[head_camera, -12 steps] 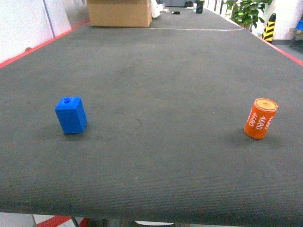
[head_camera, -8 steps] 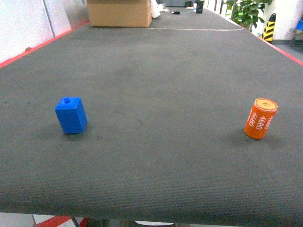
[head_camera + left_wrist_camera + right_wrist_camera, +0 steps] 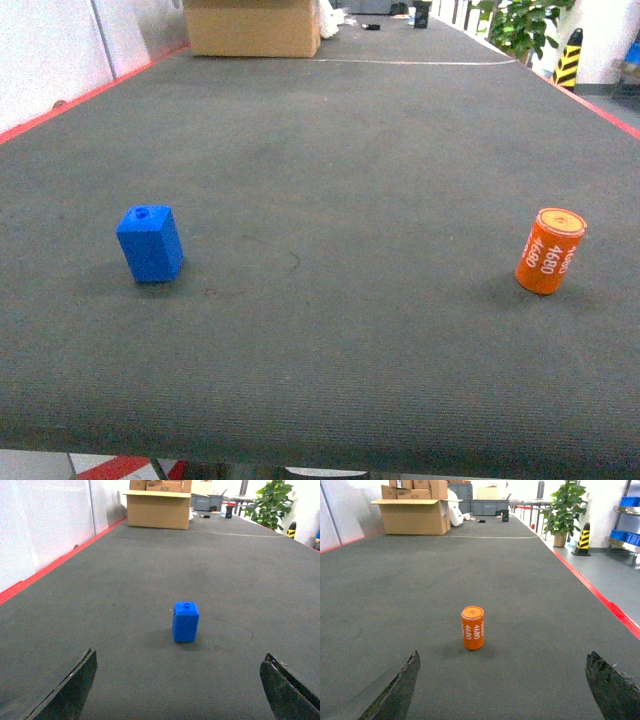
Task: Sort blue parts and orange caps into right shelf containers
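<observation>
A small blue part point(image 3: 150, 243) stands upright on the left side of the big dark desk point(image 3: 350, 130). It has a round hole in its top. An orange cap point(image 3: 549, 251) with white "4680" on its side stands upright on the right side of the desk, well apart from the blue part. In the left wrist view, the left hand point(image 3: 182, 690) is spread wide, with its two dark fingers point(image 3: 70, 690) low at the sides and the blue part ahead between them, not touched. In the right wrist view, the right hand point(image 3: 502, 690) is also spread wide, and the orange cap stands ahead between its fingers, not touched. A brown cardboard box point(image 3: 252, 27) sits at the far end of the desk. A green plant point(image 3: 565, 510) stands past the red edge.
</observation>
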